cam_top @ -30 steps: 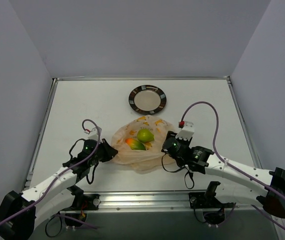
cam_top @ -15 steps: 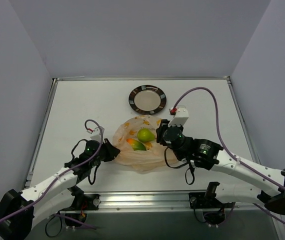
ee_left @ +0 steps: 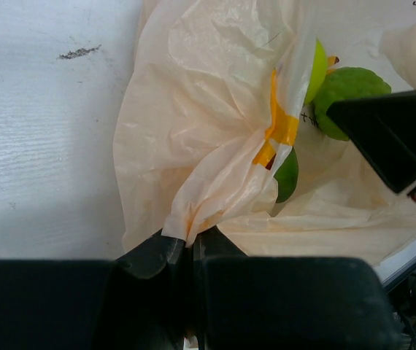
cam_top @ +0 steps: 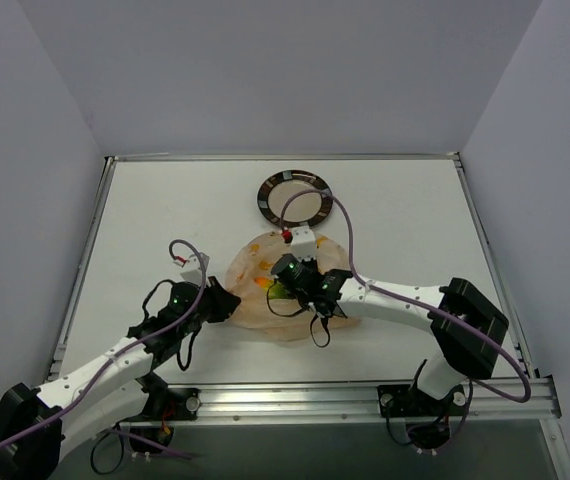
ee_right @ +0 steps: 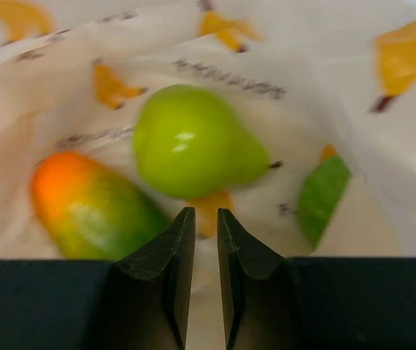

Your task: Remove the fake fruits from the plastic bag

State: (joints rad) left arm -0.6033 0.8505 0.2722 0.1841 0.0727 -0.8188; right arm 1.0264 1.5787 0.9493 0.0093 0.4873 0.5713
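Fake fruits (cam_top: 262, 283), three glossy plastic pieces, all sitting inside the crinkly translucent peach-orange plastic bag (cam_top: 255, 310), which lies mid-tabletop, closer to the near edge than the far one. Right gripper (ee_right: 206, 215) is down in the bag's mouth, its two black fingers (ee_right: 170, 255) nearly together, with a narrow slit between them and nothing in it. Dead ahead, just beyond the tips, is the yellow-green pear-shaped fruit (ee_right: 193, 142). Off to their left lies the orange-red-and-green mango-shaped fruit (ee_right: 91, 204). To their right is a third, green fruit (ee_right: 323, 193), only partly seen. Over on the bag's left side, the left gripper (ee_left: 191, 244) is clamped tight on a gathered fold of the film, low over the white tabletop (cam_top: 165, 220). That surface is white painted board with a metal rim, and pale grey walls stand on three sides. A round dark-rimmed plate with a cream centre (cam_top: 265, 205) sits toward the middle of the far edge, just beyond the bag. The bag carries orange-yellow printed marks and lines of small dark lettering, too blurred to read.
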